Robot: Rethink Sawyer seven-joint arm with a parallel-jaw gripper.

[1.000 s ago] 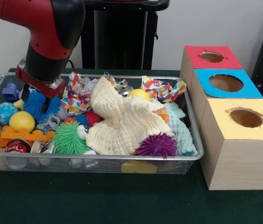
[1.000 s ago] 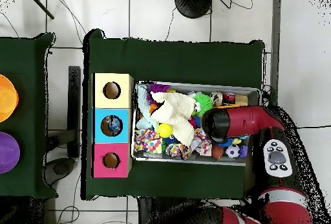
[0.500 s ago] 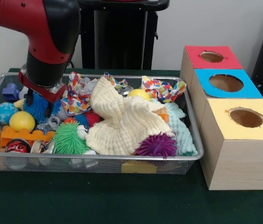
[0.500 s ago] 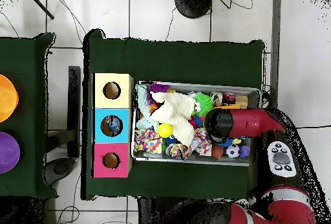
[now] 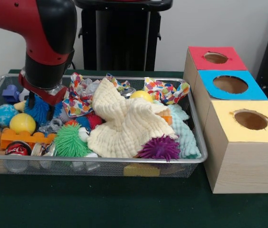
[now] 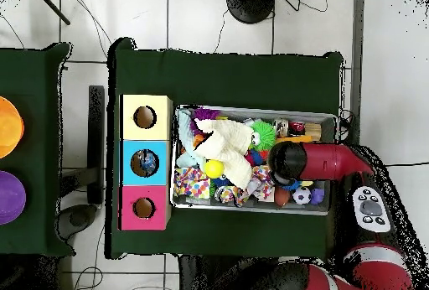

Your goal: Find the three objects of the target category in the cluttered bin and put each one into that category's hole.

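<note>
Pincer (image 5: 38, 100) is seen low at the left end of the wire bin (image 5: 96, 164), pressed into a blue spiky ball (image 5: 40, 110). Its fingers are buried in the spikes and masked by the red arm head, so how far apart they stand, and whether the ball is actually held, cannot be told.

Bin contents, front view:
- Yellow ball (image 5: 22, 123) and a blue-green ball (image 5: 4, 114) are noted just left of the blue spiky ball.
- Orange toy brick (image 5: 27, 138) lies in front of the yellow ball, with a red can (image 5: 18, 149) at the near left corner.
- Green spiky ball (image 5: 69, 141) sits beside the brick.
- Cream cloth (image 5: 124, 123) is heaped across the middle.
- Purple spiky ball (image 5: 159, 148) rests against the cloth's near right edge.
- Patterned cloth (image 5: 79, 97) lies just right of the arm; a second patterned piece (image 5: 166, 91) is at the far right corner.

Right of the bin, on the green tabletop (image 5: 124, 204), three boxes stand in a row: red-topped box (image 5: 214, 59), blue-topped box (image 5: 231, 85), yellow-topped box (image 5: 248, 121), each with a round hole. Something, possibly a toy, is seen inside the blue box's hole (image 6: 145, 163) from overhead.
</note>
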